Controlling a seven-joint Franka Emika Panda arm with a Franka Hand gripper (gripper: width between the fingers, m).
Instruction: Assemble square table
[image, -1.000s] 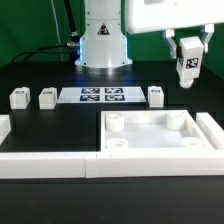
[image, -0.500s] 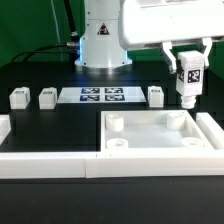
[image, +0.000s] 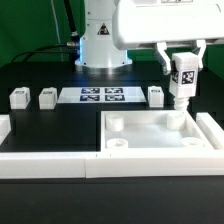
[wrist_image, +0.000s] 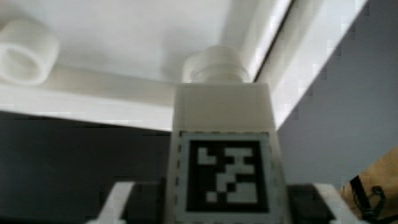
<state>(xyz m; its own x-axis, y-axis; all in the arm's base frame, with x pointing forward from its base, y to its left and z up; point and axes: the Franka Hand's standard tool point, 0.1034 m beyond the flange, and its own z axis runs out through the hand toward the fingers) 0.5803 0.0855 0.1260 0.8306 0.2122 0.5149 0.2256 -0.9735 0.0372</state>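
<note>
Black table (image: 60, 125) carries the square panel (image: 150, 150); the gripper (image: 181, 70), jaws clamped on one leg peg (image: 181, 88), holds it upright over a corner socket (image: 178, 121).

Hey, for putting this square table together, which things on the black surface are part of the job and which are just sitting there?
Part of the job:
- square panel
- held leg peg, gripped in the claw above the panel
- three loose leg pegs

Just sitting there:
- marker board
- white bars edging the surface
</note>
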